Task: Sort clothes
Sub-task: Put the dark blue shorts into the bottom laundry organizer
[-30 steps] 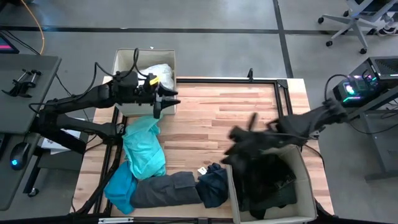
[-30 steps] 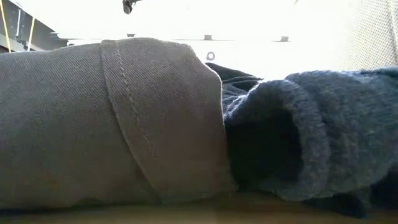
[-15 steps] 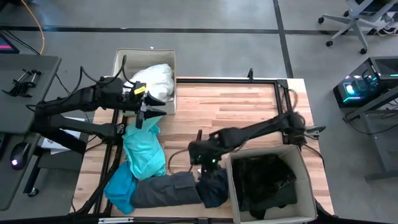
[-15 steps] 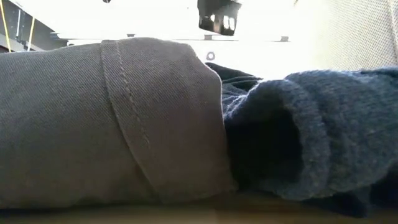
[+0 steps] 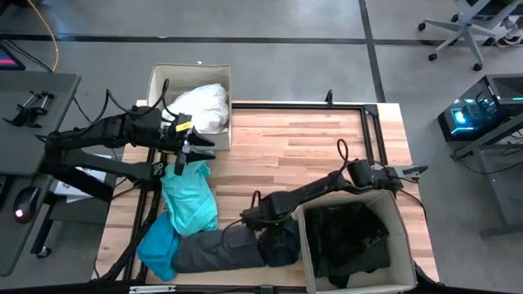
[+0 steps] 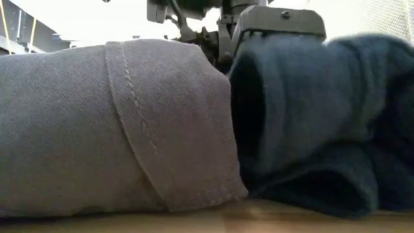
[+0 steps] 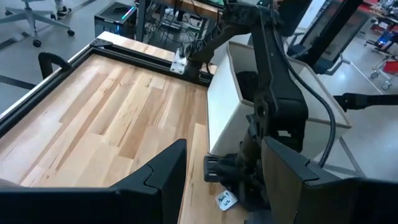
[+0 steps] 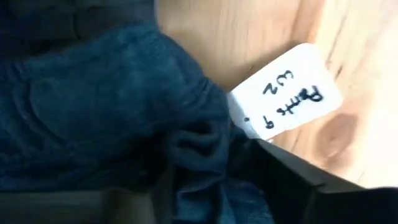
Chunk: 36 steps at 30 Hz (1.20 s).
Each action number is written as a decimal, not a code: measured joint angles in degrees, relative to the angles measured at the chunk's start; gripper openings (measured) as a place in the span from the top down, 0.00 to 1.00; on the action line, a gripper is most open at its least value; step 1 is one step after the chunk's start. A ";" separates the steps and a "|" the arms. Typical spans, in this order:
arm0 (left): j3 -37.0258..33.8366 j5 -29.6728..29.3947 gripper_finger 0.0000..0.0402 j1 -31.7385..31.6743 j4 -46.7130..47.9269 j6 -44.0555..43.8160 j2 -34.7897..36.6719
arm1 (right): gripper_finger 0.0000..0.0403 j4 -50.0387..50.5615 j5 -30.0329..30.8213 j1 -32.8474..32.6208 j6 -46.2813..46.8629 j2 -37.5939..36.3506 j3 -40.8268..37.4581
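We see the right gripper [image 5: 260, 222] pressed onto the navy garment [image 5: 280, 242] at lower centre, its finger spread indiscernible.

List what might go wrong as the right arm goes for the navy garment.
The right gripper is down on the navy garment, which touches the grey trousers; lifting may drag both. A paper tag beside the cloth could snag. The bin wall stands close, so the lift might catch it.

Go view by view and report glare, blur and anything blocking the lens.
Low view: the grey trousers and navy garment fill the picture, and the background is blown out white. Right wrist view: the navy garment and the white tag are soft. High view: even light, sharp.
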<state>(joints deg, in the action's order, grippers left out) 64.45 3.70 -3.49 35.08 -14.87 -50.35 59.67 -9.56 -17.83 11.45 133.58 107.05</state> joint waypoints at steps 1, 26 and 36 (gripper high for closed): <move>0.00 -0.04 0.61 0.00 -0.09 0.00 0.02 | 0.61 0.22 0.62 -0.18 -0.01 0.39 0.07; 0.00 -3.12 0.61 -0.02 -2.47 0.07 0.00 | 0.99 11.28 28.18 4.29 16.43 -32.06 27.27; 0.00 -3.12 0.61 0.00 -3.78 0.52 0.00 | 0.99 15.42 16.63 -11.33 53.90 -45.47 19.18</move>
<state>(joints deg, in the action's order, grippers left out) 64.45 0.58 -3.49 31.30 -14.35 -50.35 75.08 7.07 -29.15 65.35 88.10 126.22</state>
